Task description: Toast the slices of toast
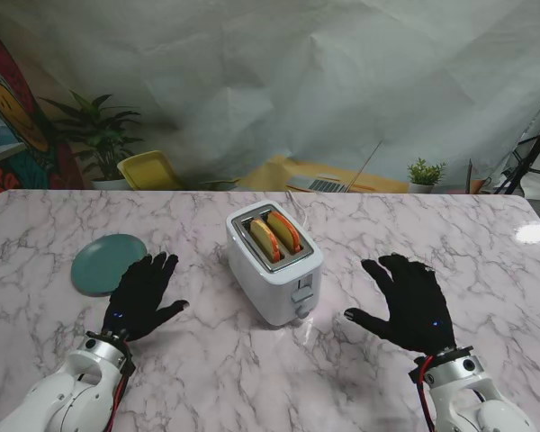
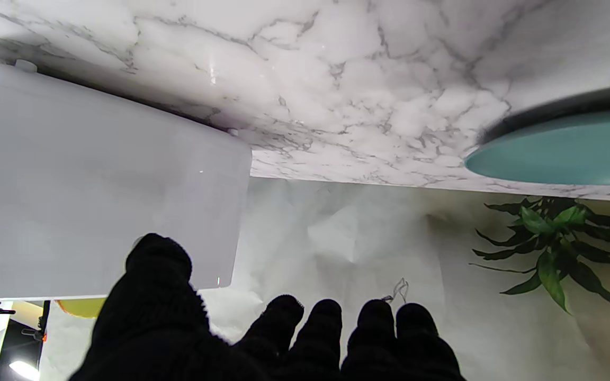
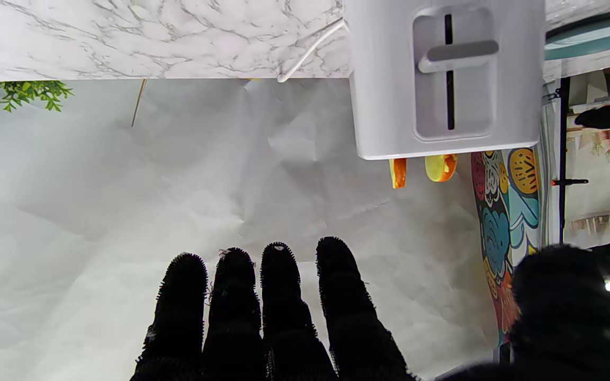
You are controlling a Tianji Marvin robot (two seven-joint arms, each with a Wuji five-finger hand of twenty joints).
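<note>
Two toast slices (image 1: 276, 236) sit in the toaster (image 1: 274, 265), both hands spread and empty, so pressing its lever (image 3: 457, 55) seems next.

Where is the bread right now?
In the stand's view, both toast slices stand in the slots of the white toaster at the table's middle, between the left hand and right hand.

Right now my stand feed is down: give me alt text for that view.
A white toaster stands mid-table on the marble table with two toast slices sitting in its slots. The left hand and right hand are open either side, touching nothing. A teal plate lies beyond the left hand.
</note>
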